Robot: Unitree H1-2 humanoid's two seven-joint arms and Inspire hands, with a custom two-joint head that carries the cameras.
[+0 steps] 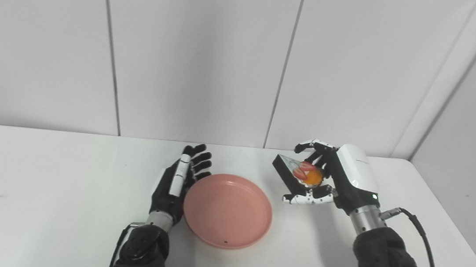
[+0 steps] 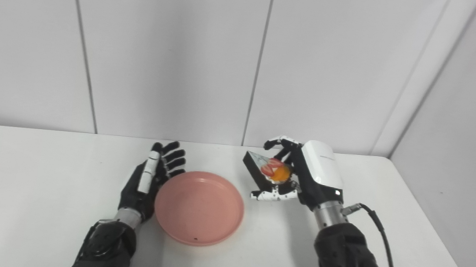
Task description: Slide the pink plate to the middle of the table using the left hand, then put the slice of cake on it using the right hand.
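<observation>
Left eye view showed a white counter (image 1: 38, 183) against a pale panelled wall (image 1: 193, 53). Pink plate (image 1: 227, 210) sat flat near the counter's middle, empty, a small dark speck on its near rim. Left robot hand (image 1: 177, 182) lay at the plate's left edge, black fingers (image 1: 200, 158) stretched out and slightly spread, holding nothing; palm side looked to touch the rim, contact not certain. Right robot hand (image 1: 326, 178), white-backed, was to the right of the plate, fingers and thumb curled around the slice of cake (image 1: 298, 173). Slice was a dark wedge with pale top, red strawberry slice and an orange fruit piece, tilted with its tip pointing left toward the plate; lifted off the counter. A black cable (image 1: 420, 234) looped from the right wrist.
</observation>
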